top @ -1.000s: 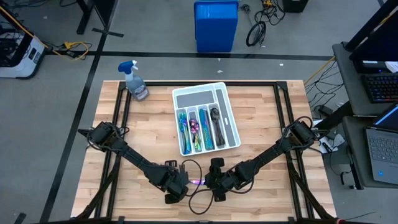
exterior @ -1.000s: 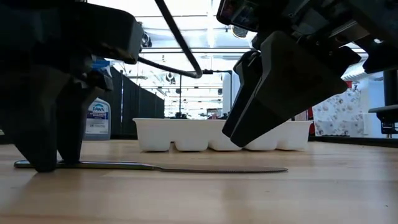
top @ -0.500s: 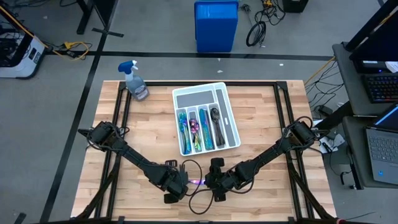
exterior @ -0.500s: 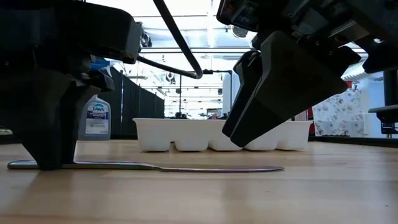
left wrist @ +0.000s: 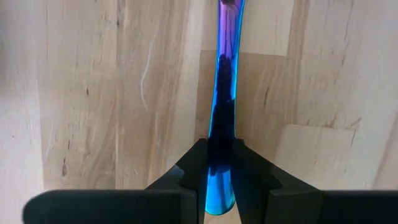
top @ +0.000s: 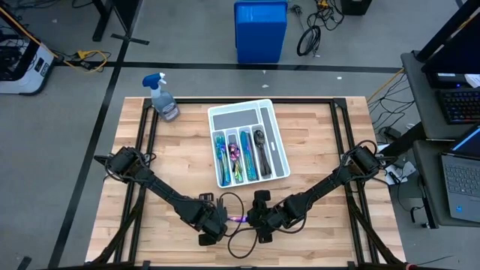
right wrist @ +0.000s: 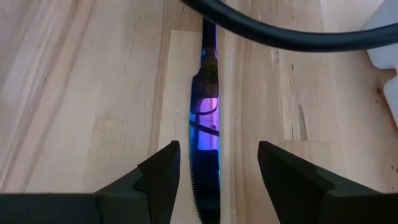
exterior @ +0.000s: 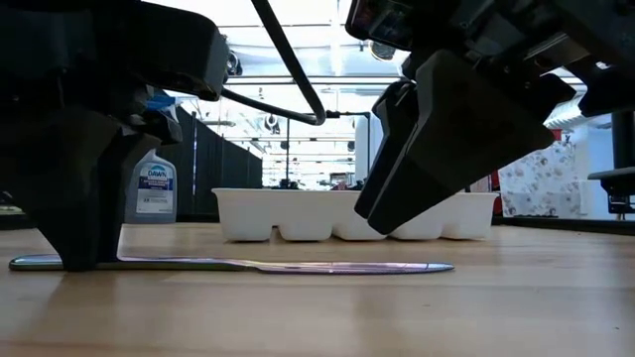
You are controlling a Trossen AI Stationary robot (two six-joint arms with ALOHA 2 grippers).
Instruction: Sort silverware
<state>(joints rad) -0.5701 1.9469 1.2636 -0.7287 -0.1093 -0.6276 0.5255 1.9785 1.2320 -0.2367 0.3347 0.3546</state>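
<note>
My left gripper [left wrist: 219, 186] pinches the slick, stiff knife [left wrist: 222, 106] by its handle; right gripper [right wrist: 217, 168] hovers open.

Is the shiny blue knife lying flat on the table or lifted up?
Lying flat. The knife rests along the wooden table; the left gripper pinches its handle.
</note>
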